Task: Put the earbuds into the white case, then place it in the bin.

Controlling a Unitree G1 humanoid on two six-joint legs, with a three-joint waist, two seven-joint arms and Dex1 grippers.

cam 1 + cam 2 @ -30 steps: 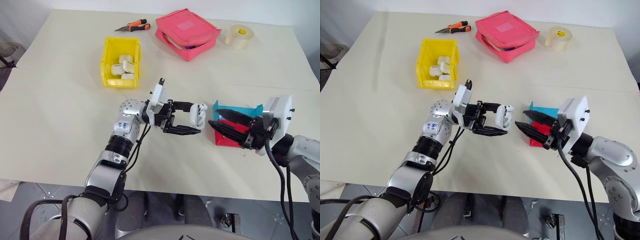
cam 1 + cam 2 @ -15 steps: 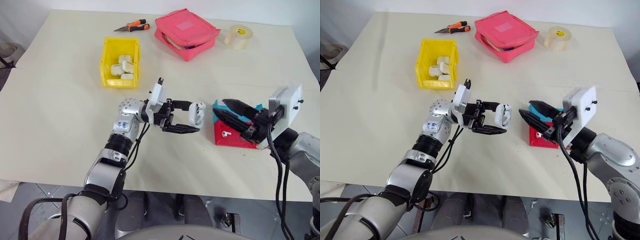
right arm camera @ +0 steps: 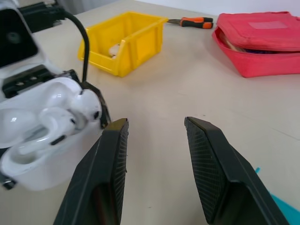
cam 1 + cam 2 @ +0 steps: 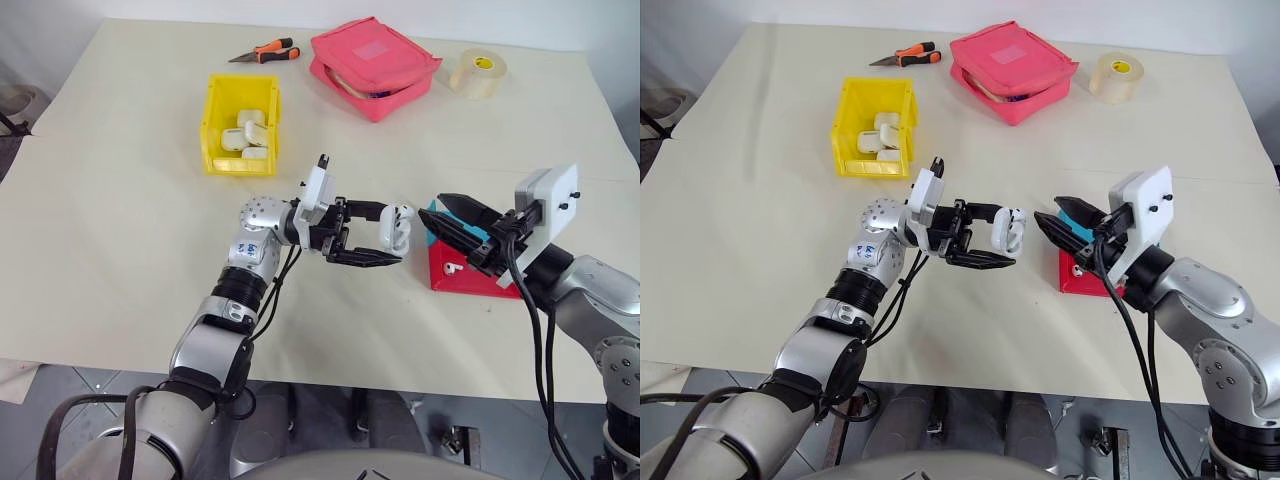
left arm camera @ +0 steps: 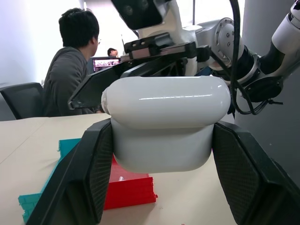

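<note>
Above the worktop (image 4: 120, 260), I am gripping the white case (image 4: 396, 228) in my left pincer (image 4: 378, 238); my empty right pincer (image 4: 452, 228), jaws apart, probably needs the remaining earbud (image 4: 452, 267).

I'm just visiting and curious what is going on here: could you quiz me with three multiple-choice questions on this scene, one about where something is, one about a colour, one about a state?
1. Where does the pink zip pouch lie?
A. inside the bin
B. on the table's far side
C. under the red and blue tray

2. What colour is the bin?
A. yellow
B. green
C. black

3. How is the white case right now?
A. closed, lying on the table
B. open, held in the left gripper
C. open, inside the bin

Answers: 1 B, it sits near the tape roll; 2 A, its walls are bright yellow; 3 B, black fingers clamp it, lid up.
</note>
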